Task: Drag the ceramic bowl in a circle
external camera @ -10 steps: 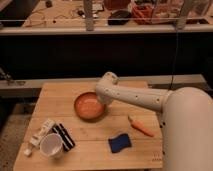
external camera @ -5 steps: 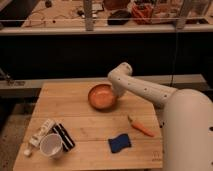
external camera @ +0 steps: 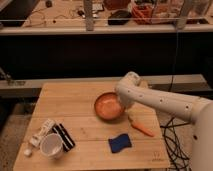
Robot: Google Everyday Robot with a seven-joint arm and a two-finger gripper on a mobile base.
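The ceramic bowl (external camera: 108,107) is round, shallow and orange-brown with a glossy paler inside. It sits on the wooden table (external camera: 75,100), right of centre. My white arm reaches in from the right and bends down over the bowl's right rim. My gripper (external camera: 122,102) is at that rim, mostly hidden behind the arm's wrist.
An orange carrot (external camera: 140,128) lies just right of and in front of the bowl. A blue sponge (external camera: 120,143) lies at the front. A white cup (external camera: 51,146), a black object (external camera: 64,136) and a white bottle (external camera: 42,131) sit at the front left. Cables hang at the table's right.
The bowl has slid with the gripper: first right and away, then further right and toward the table's front. The other objects have stayed in place.
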